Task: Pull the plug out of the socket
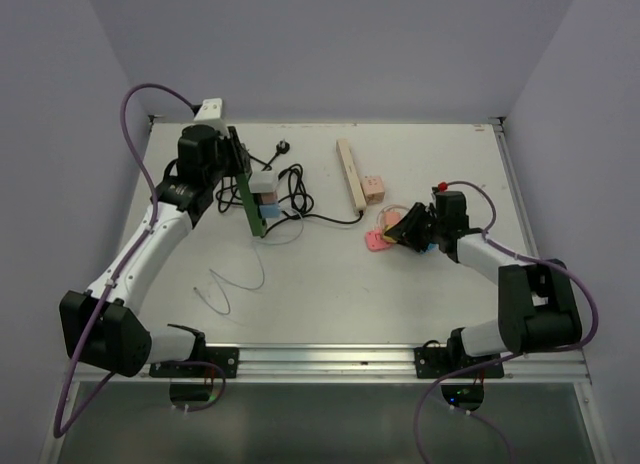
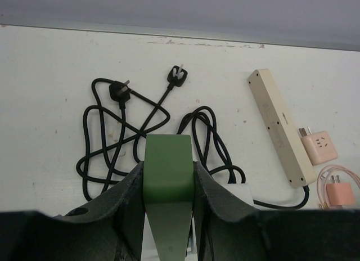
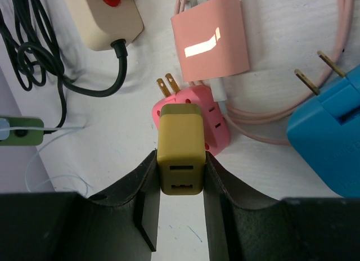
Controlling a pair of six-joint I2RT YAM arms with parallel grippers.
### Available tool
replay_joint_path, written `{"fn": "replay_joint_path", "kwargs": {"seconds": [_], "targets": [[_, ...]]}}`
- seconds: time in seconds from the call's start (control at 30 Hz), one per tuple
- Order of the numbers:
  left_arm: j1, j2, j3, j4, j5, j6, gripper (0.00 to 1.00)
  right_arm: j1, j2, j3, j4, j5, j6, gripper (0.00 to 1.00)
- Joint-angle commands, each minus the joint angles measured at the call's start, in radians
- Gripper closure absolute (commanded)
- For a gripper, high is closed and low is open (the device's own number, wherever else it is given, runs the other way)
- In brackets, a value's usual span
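Currently your left end effector [image 2: 167,176] is clamped on the socket [image 1: 247,202], tipped on edge at the left of the counter [image 1: 330,284]. A white plug [image 1: 262,184] and a blue plug [image 1: 270,211] sit in it. Your right end effector [image 3: 180,162] grips an olive charger [image 3: 180,137] against a pink adapter [image 3: 216,123], well apart from the socket. The pull looks done.

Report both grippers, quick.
Left gripper: shut on the green power strip.
Right gripper: shut on the olive USB charger.
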Motion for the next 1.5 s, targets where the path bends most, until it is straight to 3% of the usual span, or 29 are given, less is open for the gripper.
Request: {"fn": "replay_joint_path", "kwargs": {"seconds": [0.0,0.03,0.1,0.17,0.2,0.3,0.4,0.57,0.83,1.07,1.47], "targets": [[-0.001,-0.057,0.007,0.091,0.059,-0.044,1.00,-0.041,-0.015,-0.040,0.053,-0.009,0.041,1.00],[-0.001,-0.060,0.007,0.091,0.060,-0.041,1.00,-0.045,-0.023,-0.050,0.050,-0.002,0.039,1.00],[-0.001,-0.060,0.004,0.093,0.071,-0.038,1.00,-0.058,-0.038,-0.073,0.043,0.009,0.036,0.90],[-0.001,-0.061,0.000,0.099,0.091,-0.038,1.00,-0.064,-0.051,-0.082,0.020,0.018,0.033,0.74],[-0.001,-0.061,-0.004,0.102,0.097,-0.038,1.00,-0.067,-0.057,-0.082,0.009,0.027,0.032,0.58],[-0.001,-0.063,-0.013,0.109,0.112,-0.038,1.00,-0.067,-0.104,-0.061,-0.086,0.104,-0.002,0.32],[-0.001,-0.061,-0.022,0.117,0.138,-0.038,1.00,-0.068,-0.173,-0.025,-0.140,0.156,-0.045,0.21],[-0.001,-0.060,-0.033,0.134,0.181,-0.038,1.00,-0.050,-0.239,0.033,-0.074,0.049,-0.126,0.16],[-0.003,-0.052,-0.048,0.155,0.258,-0.048,1.00,0.220,-0.137,0.203,0.073,-0.025,-0.284,0.01],[-0.009,-0.055,-0.059,0.163,0.289,-0.051,1.00,0.391,0.018,0.450,0.094,-0.065,-0.390,0.01],[-0.021,-0.057,-0.068,0.174,0.306,-0.061,1.00,0.550,0.228,0.700,0.031,-0.046,-0.510,0.01]]}}
